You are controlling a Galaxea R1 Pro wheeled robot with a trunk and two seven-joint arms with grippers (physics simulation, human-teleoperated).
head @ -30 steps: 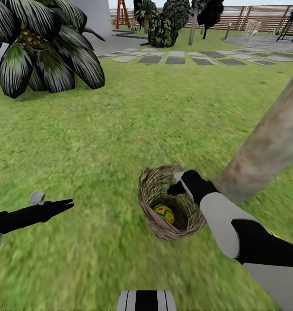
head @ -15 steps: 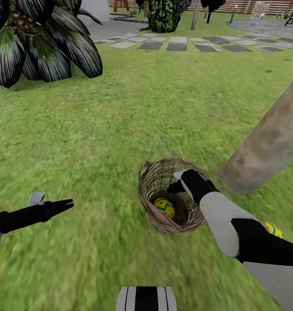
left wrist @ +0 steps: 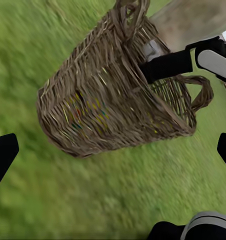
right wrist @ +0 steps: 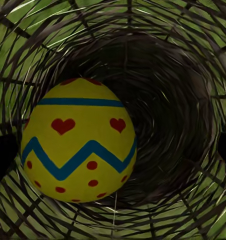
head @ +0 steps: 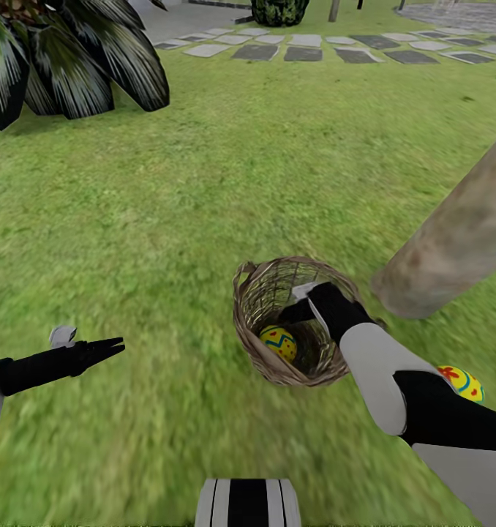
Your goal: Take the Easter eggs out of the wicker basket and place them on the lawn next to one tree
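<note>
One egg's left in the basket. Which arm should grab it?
Right. The right gripper is already at the rim of the brown woven wicker basket, looking straight at the yellow zigzag-banded egg. The left gripper hangs off to the side over the grass.

No legible text.
No words, brands or numbers read anywhere; Easter egg carries only painted red hearts, dots and blue zigzag band.
</note>
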